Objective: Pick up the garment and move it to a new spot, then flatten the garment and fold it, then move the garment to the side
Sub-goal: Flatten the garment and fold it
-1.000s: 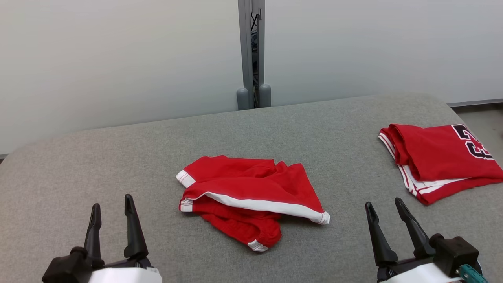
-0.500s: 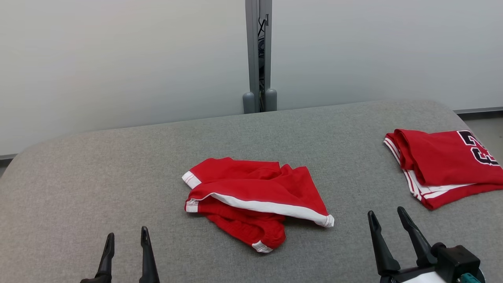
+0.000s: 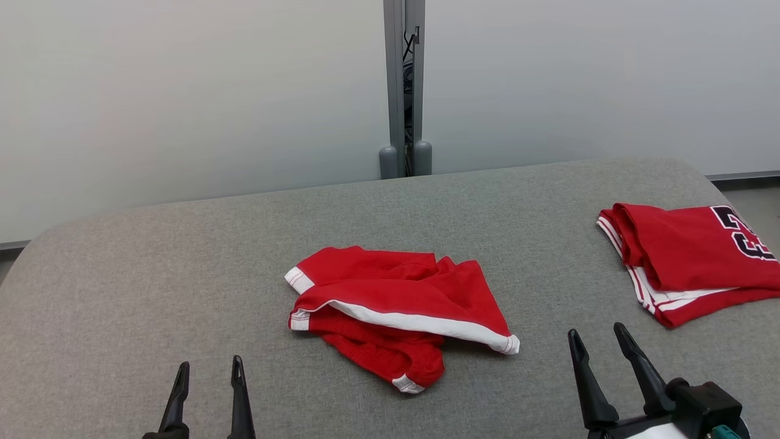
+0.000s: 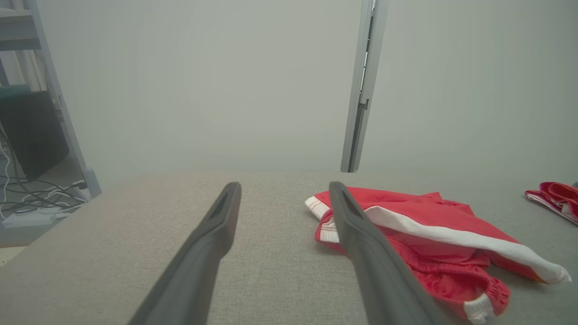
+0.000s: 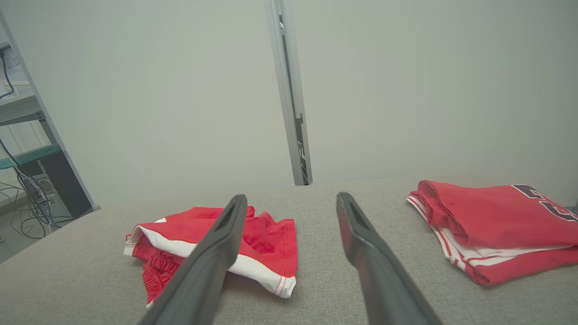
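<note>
Garment (image 3: 396, 311), red with white trim, lies crumpled at the middle of the surface (image 3: 152, 274), long axis left to right. On the near side, we find the left gripper (image 3: 210, 364) off its left end. We judge the right gripper (image 3: 595, 331) slightly farther, off its right corner. Both gape wide, empty.

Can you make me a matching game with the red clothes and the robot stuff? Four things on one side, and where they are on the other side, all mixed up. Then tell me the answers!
Things:
1. crumpled red shorts
2. folded red jersey
3. left gripper
4. grey post

Places:
A. near the right edge of the table
B. standing upright behind the table
C. in the middle of the table
D. low on the left, fingers open, holding nothing

Right pairs: 1-C, 2-A, 3-D, 4-B.
</note>
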{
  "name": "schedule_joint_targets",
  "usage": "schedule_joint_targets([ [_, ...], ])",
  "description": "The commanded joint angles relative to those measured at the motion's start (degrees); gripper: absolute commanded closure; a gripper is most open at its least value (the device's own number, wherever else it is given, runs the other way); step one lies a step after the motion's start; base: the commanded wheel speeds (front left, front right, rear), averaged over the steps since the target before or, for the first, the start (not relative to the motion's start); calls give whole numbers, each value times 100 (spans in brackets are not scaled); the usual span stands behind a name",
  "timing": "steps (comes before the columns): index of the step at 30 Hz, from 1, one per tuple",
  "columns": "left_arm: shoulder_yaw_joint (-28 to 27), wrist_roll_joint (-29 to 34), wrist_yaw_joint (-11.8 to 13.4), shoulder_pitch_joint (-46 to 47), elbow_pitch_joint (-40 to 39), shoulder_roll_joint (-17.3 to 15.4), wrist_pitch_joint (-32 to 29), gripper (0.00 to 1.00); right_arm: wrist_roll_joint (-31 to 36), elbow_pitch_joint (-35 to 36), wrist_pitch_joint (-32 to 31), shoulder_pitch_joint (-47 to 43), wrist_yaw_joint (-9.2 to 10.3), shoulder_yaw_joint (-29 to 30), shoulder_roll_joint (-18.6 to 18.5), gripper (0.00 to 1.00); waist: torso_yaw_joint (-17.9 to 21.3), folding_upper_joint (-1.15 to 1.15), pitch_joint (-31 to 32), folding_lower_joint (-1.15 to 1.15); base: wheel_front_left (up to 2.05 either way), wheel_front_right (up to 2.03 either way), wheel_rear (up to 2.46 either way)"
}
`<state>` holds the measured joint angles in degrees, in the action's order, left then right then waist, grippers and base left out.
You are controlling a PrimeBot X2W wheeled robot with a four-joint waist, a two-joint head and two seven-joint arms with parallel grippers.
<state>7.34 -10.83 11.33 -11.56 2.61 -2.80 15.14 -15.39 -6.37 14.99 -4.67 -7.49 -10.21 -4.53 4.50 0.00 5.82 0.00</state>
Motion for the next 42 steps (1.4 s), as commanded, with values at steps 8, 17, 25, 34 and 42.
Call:
schedule_joint_targets([
  [8,32,179,104,-44,-10,-22,3,0,42,14,22,-54,-2,-18,-45,0,-5,0,-5,0,0,0,0],
  [17,79,359,147,-13,-25,-22,3,0,45,6,22,-37,-2,-10,-42,0,-6,0,-16,0,0,0,0],
  [25,63,372,179,-4,34,-22,3,0,34,4,22,-42,-2,-12,-13,0,-10,0,-31,0,0,0,0],
  [34,483,-1885,-208,656,1208,-22,3,0,21,4,22,72,-2,-67,-12,0,-37,0,-195,0,0,0,0],
  [42,1202,-3768,-531,1806,2586,-22,2,0,-20,-3,23,199,-2,-175,-126,0,94,0,-433,0,0,0,0],
])
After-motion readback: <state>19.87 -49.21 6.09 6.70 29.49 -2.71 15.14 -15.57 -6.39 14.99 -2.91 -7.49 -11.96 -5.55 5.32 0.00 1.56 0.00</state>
